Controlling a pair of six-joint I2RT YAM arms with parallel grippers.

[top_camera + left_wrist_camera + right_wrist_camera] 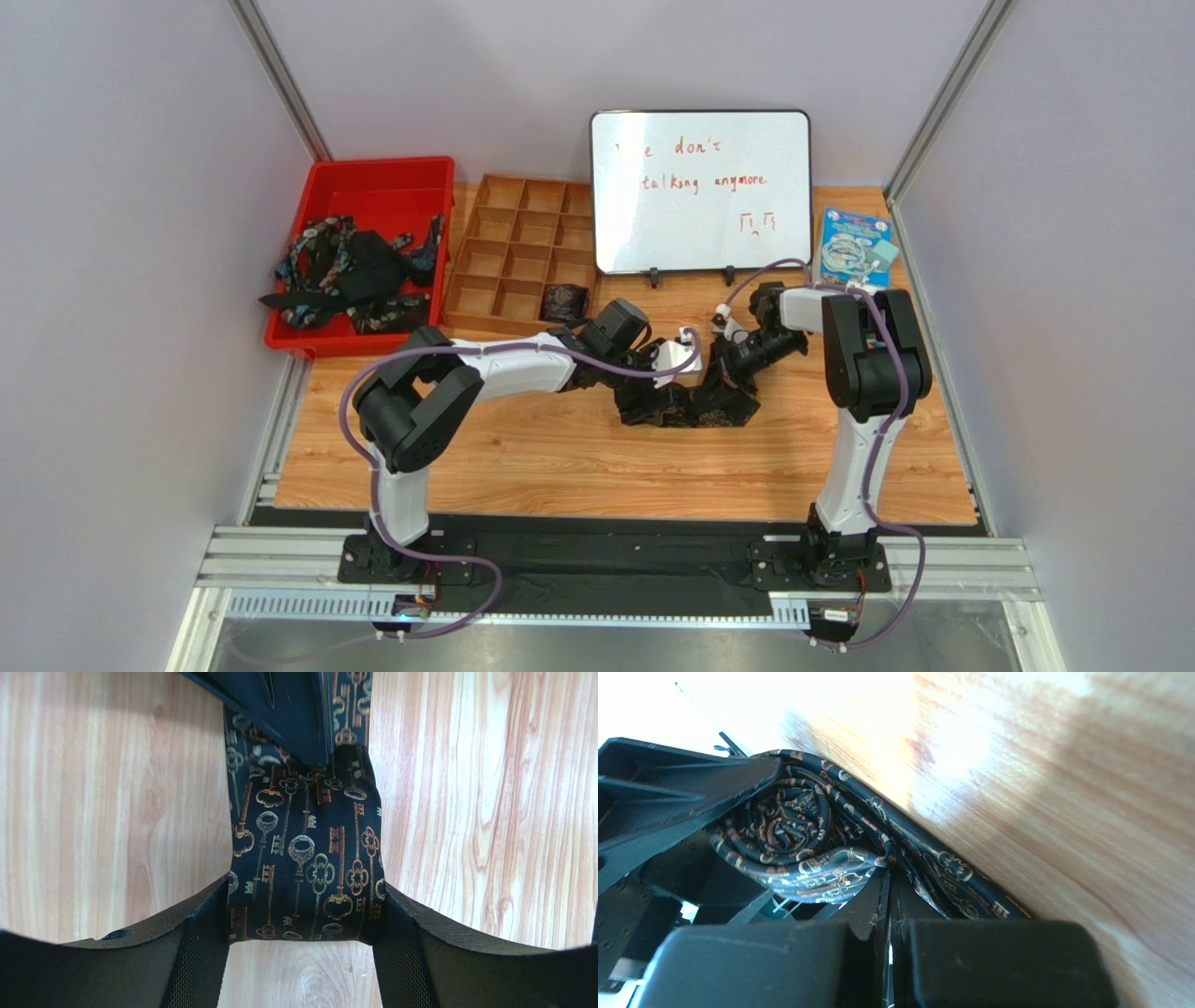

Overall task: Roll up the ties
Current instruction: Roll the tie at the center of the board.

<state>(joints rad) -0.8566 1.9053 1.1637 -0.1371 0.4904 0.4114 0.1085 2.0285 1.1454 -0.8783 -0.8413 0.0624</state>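
Observation:
A black tie [309, 833] with gold key shapes lies on the wooden table [561, 462] at mid-table, shown as a dark heap [687, 406] from above. My left gripper [307, 885] straddles its near end. The jaws stand wide, and both pads touch the fabric's edges without squeezing it. My right gripper [889, 871] is shut, with a fold of the tie pinched at its tips. Just beyond them the tie winds into a loose coil [784, 829]. From above, the left gripper [683, 353] and the right gripper [732, 353] meet over the heap.
A red bin [368, 175] at the back left holds several loose ties [351, 266]. Beside it stands a wooden divider tray [519, 231] with a dark roll [565, 301] in one front cell. A whiteboard [701, 189] and a blue packet [853, 245] stand behind.

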